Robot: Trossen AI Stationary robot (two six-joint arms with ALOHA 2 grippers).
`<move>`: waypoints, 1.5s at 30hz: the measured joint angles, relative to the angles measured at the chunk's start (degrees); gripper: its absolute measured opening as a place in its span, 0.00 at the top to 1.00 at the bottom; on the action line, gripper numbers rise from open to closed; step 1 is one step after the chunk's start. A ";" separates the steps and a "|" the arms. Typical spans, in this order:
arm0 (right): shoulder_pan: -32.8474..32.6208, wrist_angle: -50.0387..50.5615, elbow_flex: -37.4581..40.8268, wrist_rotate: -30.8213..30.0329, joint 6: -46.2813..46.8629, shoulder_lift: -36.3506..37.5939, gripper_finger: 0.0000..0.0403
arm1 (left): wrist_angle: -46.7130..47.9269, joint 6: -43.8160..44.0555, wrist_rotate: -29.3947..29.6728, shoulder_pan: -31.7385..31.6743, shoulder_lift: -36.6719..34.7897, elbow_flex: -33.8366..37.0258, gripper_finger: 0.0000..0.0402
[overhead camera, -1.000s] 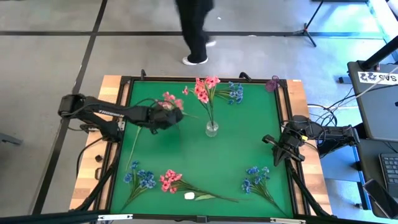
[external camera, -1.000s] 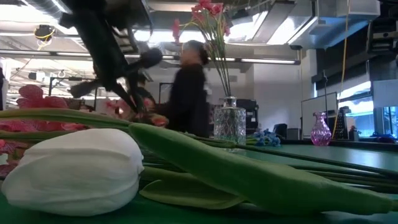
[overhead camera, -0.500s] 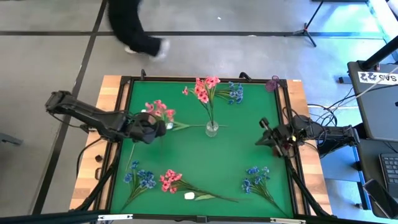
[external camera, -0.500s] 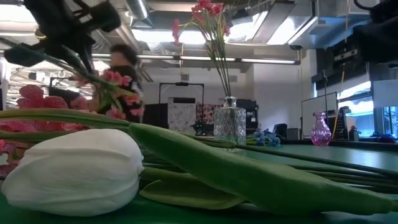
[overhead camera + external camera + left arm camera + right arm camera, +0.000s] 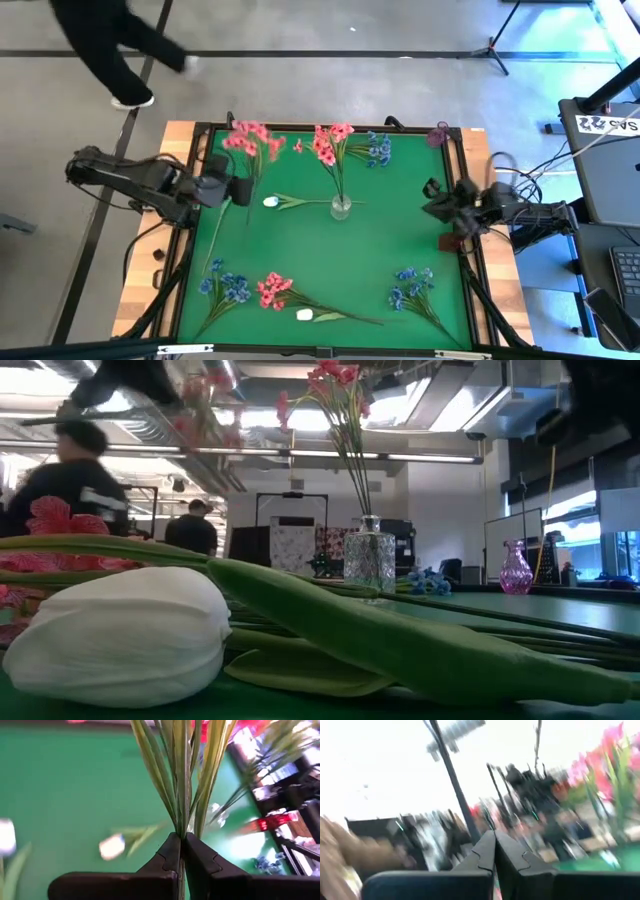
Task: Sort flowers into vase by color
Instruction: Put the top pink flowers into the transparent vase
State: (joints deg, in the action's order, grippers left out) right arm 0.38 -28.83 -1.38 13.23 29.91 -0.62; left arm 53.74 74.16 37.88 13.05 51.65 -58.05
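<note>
My left gripper (image 5: 237,190) (image 5: 181,837) is near the table's left edge, shut on a pink sprig (image 5: 250,140) whose blooms reach toward the far edge. A clear glass vase (image 5: 341,208) (image 5: 369,560) in the middle holds pink flowers (image 5: 330,145). A white-bud sprig (image 5: 272,202) lies flat between my left gripper and the vase. My right gripper (image 5: 432,210) (image 5: 494,837) is shut on nothing, over the right edge. Blue sprigs (image 5: 225,288) (image 5: 412,288), a pink sprig (image 5: 272,290) and a white bud (image 5: 305,315) (image 5: 120,635) lie along the near edge. My left gripper pinches the pink sprig's bundle of green stems and leaves (image 5: 181,822) between its two fingers, coming at a slant from the table's left. The sprig is lifted clear of the table. Its stems fan out beyond the fingertips and the blooms point toward the far edge.
A blue sprig (image 5: 378,150) lies behind the clear vase near the far edge. A small purple vase (image 5: 438,135) (image 5: 515,568) stands in the far right corner. People (image 5: 70,480) move in the room beyond the far edge. Bare green mat (image 5: 380,250) lies right of centre.
My left gripper has drawn back from beside the vase toward the table's left edge, raising and turning the pink sprig so its blooms swung toward the far edge. The white-bud sprig now shows on the mat there. My right gripper shifted toward the far edge and turned.
</note>
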 joint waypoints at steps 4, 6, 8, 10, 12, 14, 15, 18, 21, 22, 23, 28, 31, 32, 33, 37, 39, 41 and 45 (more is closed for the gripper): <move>0.00 -8.76 -0.46 -7.95 0.90 0.02 0.98 | -0.63 -10.58 4.32 0.66 -0.01 -6.56 0.98; 0.00 -6.86 -2.81 -10.88 1.67 -0.03 0.98 | -2.58 -15.84 5.19 1.64 -0.01 -9.26 0.98; 0.00 -2.02 -6.59 -11.19 1.75 -1.40 0.98 | -5.72 -21.84 5.21 2.47 -0.02 -11.35 0.98; 0.00 4.86 -11.12 -11.05 1.71 -4.29 0.98 | -11.00 -28.70 5.10 3.14 0.07 -12.93 0.98; 0.00 9.56 -16.55 -10.66 1.24 -8.74 0.98 | -18.81 -37.12 3.71 3.76 0.65 -13.82 0.98; 0.00 12.60 -21.90 -9.61 0.58 -13.60 0.98 | -26.59 -44.83 1.21 4.27 1.89 -14.37 0.98; 0.00 13.72 -24.55 -9.10 -0.08 -16.20 0.98 | -30.45 -48.06 -0.23 4.36 2.82 -14.44 0.98; 0.00 17.26 -32.84 -8.92 -2.65 -24.12 0.98 | -38.51 -54.90 -3.44 4.57 5.96 -14.46 0.98; -0.07 20.58 -41.27 -9.13 -7.85 -31.06 0.98 | -43.93 -59.14 -4.54 4.58 9.14 -14.44 0.98; -0.07 21.64 -43.88 -9.13 -9.47 -33.17 0.98 | -45.85 -60.55 -4.57 4.41 10.23 -14.44 0.98; -0.07 22.52 -46.30 -9.14 -11.09 -35.09 0.98 | -47.95 -62.09 -4.74 4.05 11.41 -14.44 0.98; -0.07 26.48 -55.83 -9.13 -18.39 -42.44 0.98 | -61.92 -67.23 -11.89 0.05 18.19 -14.44 0.98; -0.07 27.54 -59.50 -8.65 -20.48 -45.46 0.93 | -67.66 -67.22 -14.36 -1.61 21.59 -14.44 0.98; -0.07 27.40 -60.51 -8.17 -21.04 -46.63 0.89 | -68.90 -67.22 -14.51 -1.90 22.70 -14.44 0.98; -0.07 27.51 -61.36 -7.73 -21.32 -47.61 0.85 | -70.04 -67.18 -14.55 -2.12 23.92 -14.44 0.98; -0.07 28.03 -63.32 -6.24 -21.78 -51.92 0.64 | -74.79 -66.80 -15.83 -2.33 28.51 -14.42 0.98; -0.07 28.38 -63.35 -4.88 -22.95 -53.98 0.54 | -76.31 -66.76 -15.81 -2.14 30.68 -14.42 0.98; -0.07 28.29 -63.37 -2.58 -23.76 -56.07 0.46 | -76.31 -66.78 -14.49 -1.78 32.63 -14.42 0.98; -0.09 27.23 -63.39 1.17 -22.74 -59.64 0.40 | -76.55 -66.81 -12.06 -1.59 35.67 -14.40 0.98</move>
State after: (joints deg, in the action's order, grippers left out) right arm 0.30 -1.60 -64.77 14.40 7.17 -60.26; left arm -22.81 7.35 25.83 11.46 87.32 -72.44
